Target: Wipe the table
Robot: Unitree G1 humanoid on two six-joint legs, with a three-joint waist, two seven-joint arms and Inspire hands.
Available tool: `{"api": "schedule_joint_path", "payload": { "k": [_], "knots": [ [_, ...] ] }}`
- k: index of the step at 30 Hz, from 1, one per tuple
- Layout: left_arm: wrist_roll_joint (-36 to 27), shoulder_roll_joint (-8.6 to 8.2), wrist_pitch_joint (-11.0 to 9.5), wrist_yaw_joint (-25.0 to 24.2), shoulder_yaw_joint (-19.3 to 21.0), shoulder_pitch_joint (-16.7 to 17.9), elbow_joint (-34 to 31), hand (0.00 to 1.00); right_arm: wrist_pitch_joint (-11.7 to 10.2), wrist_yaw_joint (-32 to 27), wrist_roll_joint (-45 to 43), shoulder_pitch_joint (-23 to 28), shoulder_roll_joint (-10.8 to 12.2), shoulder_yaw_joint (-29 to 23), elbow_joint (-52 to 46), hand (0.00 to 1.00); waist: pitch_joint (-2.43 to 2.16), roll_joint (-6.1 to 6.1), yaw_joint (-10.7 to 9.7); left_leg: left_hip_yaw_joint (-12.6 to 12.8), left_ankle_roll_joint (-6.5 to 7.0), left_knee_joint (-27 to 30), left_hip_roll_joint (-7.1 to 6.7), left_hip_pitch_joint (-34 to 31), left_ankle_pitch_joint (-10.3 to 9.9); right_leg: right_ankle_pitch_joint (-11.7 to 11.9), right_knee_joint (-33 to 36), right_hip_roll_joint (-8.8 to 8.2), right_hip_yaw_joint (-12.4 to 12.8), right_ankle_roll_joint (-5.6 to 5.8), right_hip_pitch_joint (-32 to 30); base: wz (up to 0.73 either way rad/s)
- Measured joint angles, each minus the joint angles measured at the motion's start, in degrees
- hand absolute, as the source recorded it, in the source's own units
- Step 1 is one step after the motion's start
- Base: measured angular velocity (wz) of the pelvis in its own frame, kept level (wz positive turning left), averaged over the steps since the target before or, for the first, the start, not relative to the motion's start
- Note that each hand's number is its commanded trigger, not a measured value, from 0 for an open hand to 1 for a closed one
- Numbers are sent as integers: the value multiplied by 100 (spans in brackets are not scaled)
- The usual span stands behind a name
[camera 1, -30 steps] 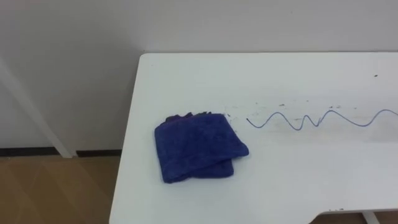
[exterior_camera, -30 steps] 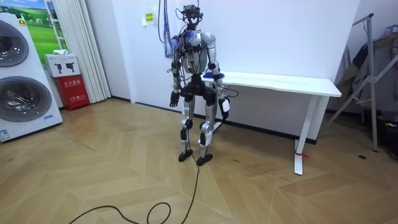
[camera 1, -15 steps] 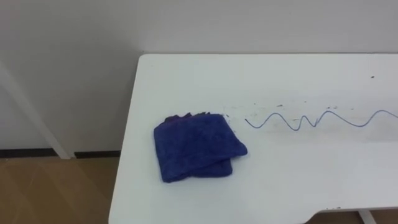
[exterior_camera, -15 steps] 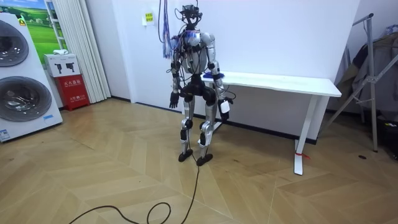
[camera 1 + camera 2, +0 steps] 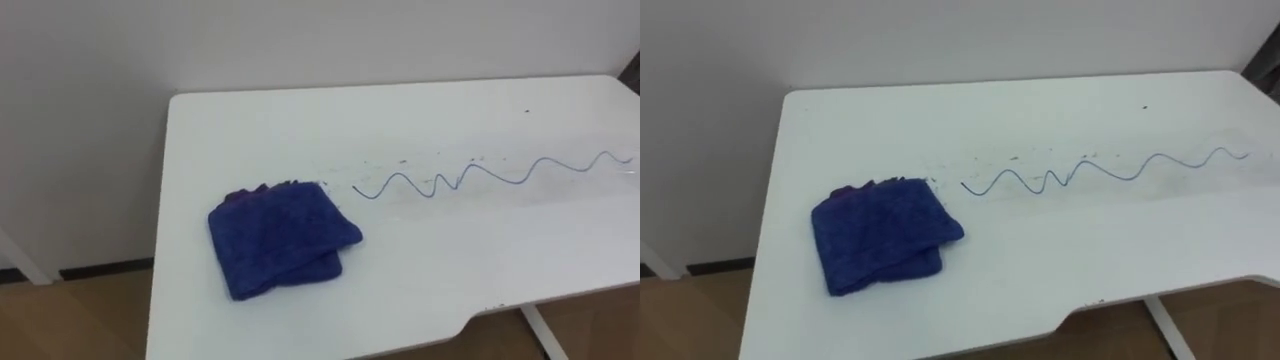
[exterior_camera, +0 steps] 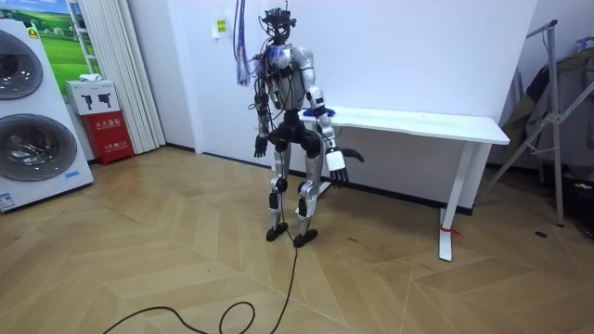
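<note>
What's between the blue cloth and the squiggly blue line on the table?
Between the cloth and the line there is just a bare strip of white table, seen in both eye views.

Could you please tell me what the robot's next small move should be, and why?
Probably lift the right hand over the table edge toward the blue cloth: it lies untouched just left of the wavy pen line, and the left hand hangs low.

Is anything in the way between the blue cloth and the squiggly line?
Nothing visible. The folded blue cloth lies on the white table left of the wavy blue line, with only tabletop between them.
</note>
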Motion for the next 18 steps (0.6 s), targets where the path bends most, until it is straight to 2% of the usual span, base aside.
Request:
{"api": "schedule_joint_path", "payload": {
  "k": [2,4,7,8,10,12,16,18],
  "knots": [
    [9,25,-33,7,2,1,0,0,-8,-285,-148,-155,-92,-184,-448,0,-2,-9,-13,1,8,-1,-7,-8,5,1,46,-7,0,2,-11,-4],
    [9,39,-44,15,-13,28,-107,0,-45,-553,-218,-228,-140,-186,-1069,0,-1,-21,-8,-6,9,6,-6,-14,5,1,42,-7,1,2,-22,0],
    [10,39,-60,71,-117,33,-162,0,-48,-849,-851,-393,-168,-71,-2236,0,-6,-42,48,0,9,70,-4,-124,6,2,49,-2,6,0,-134,-3],
    [9,42,-61,71,-154,-3,-163,0,-64,-951,-1171,-468,-168,0,-2696,0,15,-16,61,0,8,78,-2,-151,7,3,48,-3,6,-1,-142,0],
    [10,83,-61,72,-320,-10,-162,0,-122,-1103,-1540,-559,-168,147,-3335,0,-23,-10,81,-10,5,98,0,-203,9,3,49,-8,-3,-1,-178,2],
    [24,86,-71,73,-499,18,-163,0,-184,-1241,-2249,-652,-157,393,-4181,0,26,17,168,-20,4,93,-1,-219,10,4,39,-1,-7,-2,-191,0],
    [27,110,-69,71,-695,47,-245,0,-273,-1287,-3132,-745,-156,798,-5176,0,31,42,270,-19,3,90,9,-200,10,4,2,6,-8,-2,-183,0],
    [18,131,-72,72,-897,122,-370,0,-375,-1331,-3479,-791,-155,1185,-5738,0,28,54,406,-25,3,83,10,-196,10,8,-59,21,35,-1,-139,-6]
  ]
}}
